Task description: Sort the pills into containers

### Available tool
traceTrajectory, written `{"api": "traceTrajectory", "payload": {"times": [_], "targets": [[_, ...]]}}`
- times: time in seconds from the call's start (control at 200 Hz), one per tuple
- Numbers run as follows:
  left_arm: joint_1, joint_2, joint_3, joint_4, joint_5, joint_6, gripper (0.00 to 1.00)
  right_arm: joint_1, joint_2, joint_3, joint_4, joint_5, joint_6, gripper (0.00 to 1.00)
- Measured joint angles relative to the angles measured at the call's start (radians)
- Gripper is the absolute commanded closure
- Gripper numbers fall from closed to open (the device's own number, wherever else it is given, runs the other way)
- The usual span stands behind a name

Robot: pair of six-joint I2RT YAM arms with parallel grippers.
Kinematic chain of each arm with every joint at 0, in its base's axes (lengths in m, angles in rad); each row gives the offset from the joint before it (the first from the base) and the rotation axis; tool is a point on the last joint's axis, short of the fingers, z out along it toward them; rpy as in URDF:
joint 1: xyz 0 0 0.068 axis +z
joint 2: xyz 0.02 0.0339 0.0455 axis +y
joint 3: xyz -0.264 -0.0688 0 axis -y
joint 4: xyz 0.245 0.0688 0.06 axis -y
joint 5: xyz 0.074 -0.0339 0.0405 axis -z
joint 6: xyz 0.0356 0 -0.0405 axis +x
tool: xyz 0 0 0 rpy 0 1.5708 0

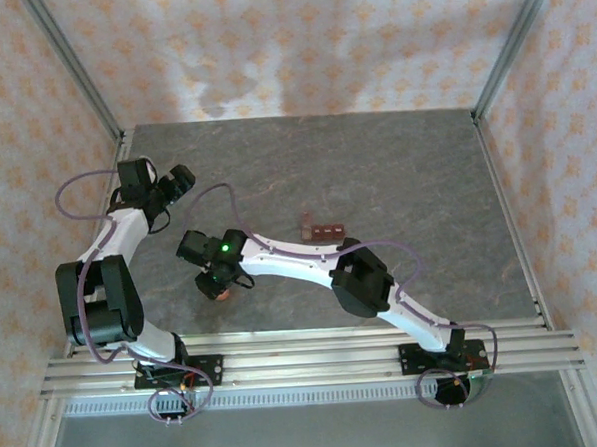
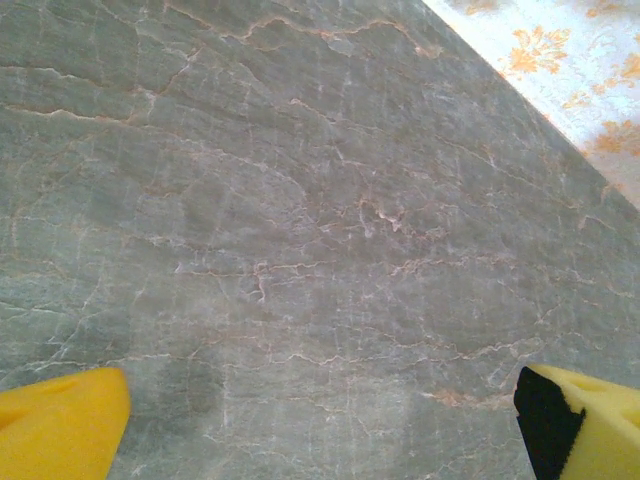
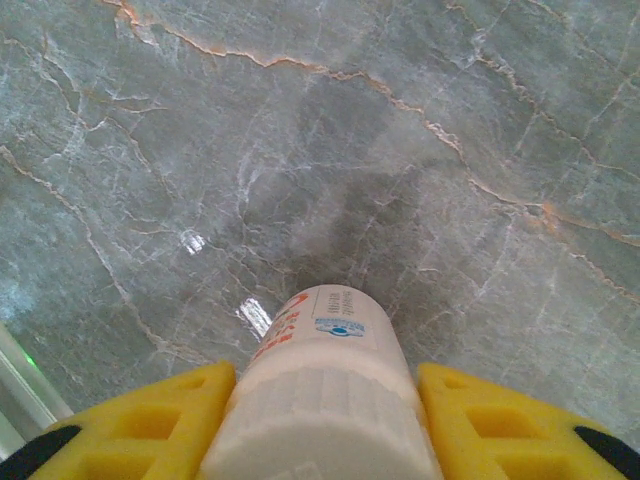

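**A:** Containers (image 1: pixel 324 229) sit about the middle of the worktop (image 1: pixel 406 168), well apart from both grippers. Which way does the strip run?

**B:** It lies flat with its long axis side to side, parallel to the near edge. A small bit juts toward the far edge at its left end, too small to tell what it is.

**A:** And the step in hand?

**B:** Getting hold of the bottle (image 3: pixel 322 335), I'd say. The right gripper (image 3: pixel 325 385) has its fingers (image 3: pixel 150 425) pressed on either side of the white cap (image 3: pixel 320 430), toward the near edge and left of centre. The cap faces the wrist and the base faces the worktop.

**A:** Left gripper (image 2: pixel 320 430)?

**B:** Spread wide over bare worktop toward the left edge, holding nothing.

**A:** Next?

**B:** Probably a firm lift, then carrying the bottle toward the strip. The left gripper likely isn't needed for that. A grip on the cap alone could slip.
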State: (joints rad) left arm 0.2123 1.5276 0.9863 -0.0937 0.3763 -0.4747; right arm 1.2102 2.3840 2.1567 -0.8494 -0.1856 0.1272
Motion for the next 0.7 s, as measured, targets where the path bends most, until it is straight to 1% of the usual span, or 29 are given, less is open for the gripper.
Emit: {"api": "traceTrajectory", "payload": {"times": [0.08, 0.215, 0.385, 0.48, 0.701], "targets": [[0.000, 0.000, -0.003, 0.017, 0.013, -0.007, 0.00, -0.003, -0.023, -0.031, 0.000, 0.011, -0.002, 0.61], [0.000, 0.000, -0.021, 0.054, 0.048, -0.028, 0.00, -0.029, -0.113, -0.125, 0.003, 0.023, -0.002, 0.60], [-0.025, 0.000, -0.031, 0.087, 0.090, -0.041, 0.00, -0.126, -0.267, -0.253, 0.017, 0.039, -0.002, 0.60], [-0.079, 0.005, -0.029, 0.090, 0.096, -0.029, 0.00, -0.204, -0.347, -0.307, 0.020, 0.048, -0.010, 0.60], [-0.251, 0.069, 0.008, 0.084, 0.096, 0.061, 0.00, -0.391, -0.483, -0.379, 0.019, 0.055, -0.025, 0.60]]}}
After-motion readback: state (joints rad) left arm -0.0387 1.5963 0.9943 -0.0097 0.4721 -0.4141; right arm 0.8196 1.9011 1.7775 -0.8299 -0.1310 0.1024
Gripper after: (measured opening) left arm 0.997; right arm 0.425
